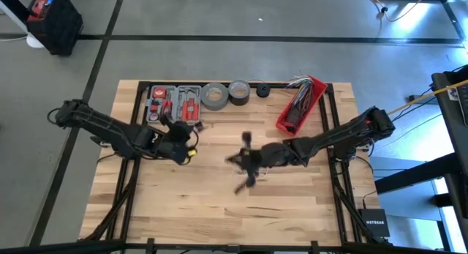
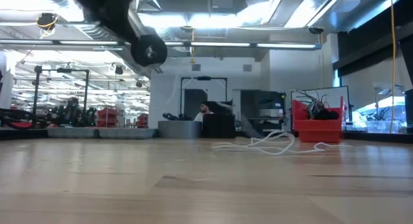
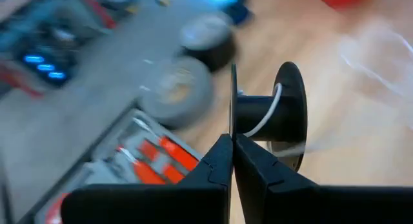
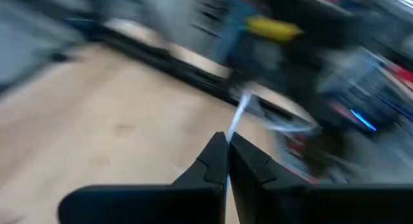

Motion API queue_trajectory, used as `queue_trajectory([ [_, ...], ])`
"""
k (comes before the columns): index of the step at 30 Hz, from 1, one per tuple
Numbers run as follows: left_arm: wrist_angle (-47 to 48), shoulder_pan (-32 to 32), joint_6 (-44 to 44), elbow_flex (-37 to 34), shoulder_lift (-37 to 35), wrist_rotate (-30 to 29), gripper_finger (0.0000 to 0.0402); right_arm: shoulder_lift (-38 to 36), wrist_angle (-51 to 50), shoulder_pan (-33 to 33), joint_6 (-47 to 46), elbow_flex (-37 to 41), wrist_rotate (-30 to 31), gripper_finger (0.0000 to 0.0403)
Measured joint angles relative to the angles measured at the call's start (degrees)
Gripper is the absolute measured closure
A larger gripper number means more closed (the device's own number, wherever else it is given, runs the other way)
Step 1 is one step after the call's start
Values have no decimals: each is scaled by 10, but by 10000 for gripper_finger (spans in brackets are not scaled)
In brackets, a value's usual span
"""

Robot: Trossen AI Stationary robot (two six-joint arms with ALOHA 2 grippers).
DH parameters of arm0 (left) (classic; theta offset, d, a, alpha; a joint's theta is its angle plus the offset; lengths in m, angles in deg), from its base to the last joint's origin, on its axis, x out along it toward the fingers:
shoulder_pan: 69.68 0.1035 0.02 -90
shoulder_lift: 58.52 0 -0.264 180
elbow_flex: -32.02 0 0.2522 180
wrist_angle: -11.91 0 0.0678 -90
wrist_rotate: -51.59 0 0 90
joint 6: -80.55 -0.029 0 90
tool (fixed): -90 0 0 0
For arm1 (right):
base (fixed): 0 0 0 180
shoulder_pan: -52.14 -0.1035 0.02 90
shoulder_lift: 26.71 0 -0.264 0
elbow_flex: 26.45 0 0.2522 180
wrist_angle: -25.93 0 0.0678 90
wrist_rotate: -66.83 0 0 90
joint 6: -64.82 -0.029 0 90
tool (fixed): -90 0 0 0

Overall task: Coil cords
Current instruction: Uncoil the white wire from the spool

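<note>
**Over the table's middle, both arms on one thin cable**

Near the tool case (image 1: 174, 102) at the back left, the left gripper (image 3: 232, 139) has its fingers pressed together on the edge of a small black spool (image 3: 268, 114), the disc-shaped piece of the cords (image 3: 266, 114); a turn of white cable already crosses the spool's hub. From there the cable runs off across the wood toward the right gripper (image 4: 227, 139), which hangs over the table's centre with its fingers closed on a short stretch of the white line. More cable lies in a loose heap on the table (image 2: 193, 185), in front of the red bin (image 2: 317, 127) as the low view shows it.

Risks, as I judge them: the grip on the spool is only at its rim, so a sharp pull from the right arm could twist it out of the fingers. The cable is very thin and could slide through the right fingers unnoticed, leaving slack. The loose heap might snag on itself as it feeds, and tension would then jump off the hub
</note>
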Motion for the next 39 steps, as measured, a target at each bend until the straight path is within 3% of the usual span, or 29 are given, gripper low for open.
queue_trajectory([
  [4,-12,8,25,0,0,-77,396,29,27,-13,56,0,-95,391],
  [11,-76,-23,-24,0,0,-127,396,80,1,13,59,0,-100,391],
  [19,-133,-78,-149,0,0,-108,396,84,-151,76,-9,0,27,391],
  [24,-129,-102,-240,0,0,-57,396,73,-248,85,-46,0,165,391],
  [28,-80,-120,-283,0,5,-57,396,54,-306,83,-87,0,274,391],
  [32,-51,-135,-323,0,34,-96,396,23,-339,83,-136,0,305,391],
  [39,-60,-140,-431,0,100,-183,396,-21,-319,75,-179,0,308,391],
])
